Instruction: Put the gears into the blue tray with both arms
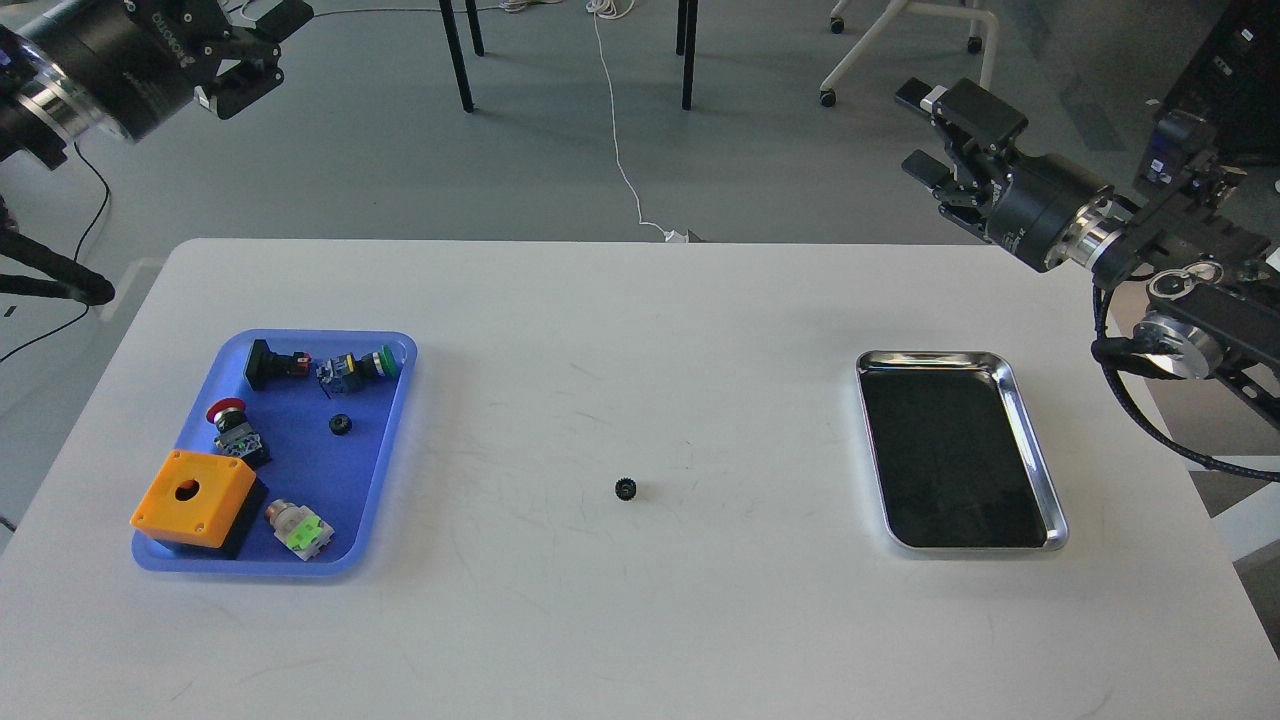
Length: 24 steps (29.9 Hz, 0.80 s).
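One small black gear [626,489] lies alone on the white table, near the middle and toward the front. A second black gear [340,424] rests inside the blue tray [330,480] at the left. My left gripper [263,55] hangs high at the top left, above the floor beyond the table, open and empty. At the upper right, past the table's far right corner, my right gripper [918,132] is also open with nothing between its fingers. Both are far from either gear.
The blue tray also holds an orange box [193,498] with a hole, a red push-button [232,424], a green push-button [362,368], a black switch [272,364] and a light-green part [298,528]. A shiny silver tray [930,357] with a dark inside sits at the right.
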Tool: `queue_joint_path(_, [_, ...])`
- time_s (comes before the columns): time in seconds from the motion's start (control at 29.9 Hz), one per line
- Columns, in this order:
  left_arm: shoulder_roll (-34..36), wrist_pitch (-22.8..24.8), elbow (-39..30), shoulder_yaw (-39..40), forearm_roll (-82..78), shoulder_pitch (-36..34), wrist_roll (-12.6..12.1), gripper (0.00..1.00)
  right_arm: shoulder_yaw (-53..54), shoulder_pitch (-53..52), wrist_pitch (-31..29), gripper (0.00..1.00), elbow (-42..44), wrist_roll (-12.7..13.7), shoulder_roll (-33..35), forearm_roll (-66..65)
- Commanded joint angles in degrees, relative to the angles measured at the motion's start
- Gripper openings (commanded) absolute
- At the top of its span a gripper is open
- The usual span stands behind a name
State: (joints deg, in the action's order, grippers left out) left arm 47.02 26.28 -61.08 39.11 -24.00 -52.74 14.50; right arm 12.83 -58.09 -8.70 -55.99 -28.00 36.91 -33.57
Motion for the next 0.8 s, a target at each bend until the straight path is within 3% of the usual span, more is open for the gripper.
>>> queue_joint_path(0.0, [-16.97,-5.74,-13.14,-12.44,-36.63,-2.00,-2.35,0.98,2.70,7.66,-12.01,0.99,2.26,0.00,3.05,31.58])
queue_joint_path(0.77, [-16.79,-5.80,-13.18,-12.57,-36.21,-2.02,-2.28,0.98,2.81,7.73,-12.13,0.99,2.28,0.00,2.81,31.99])
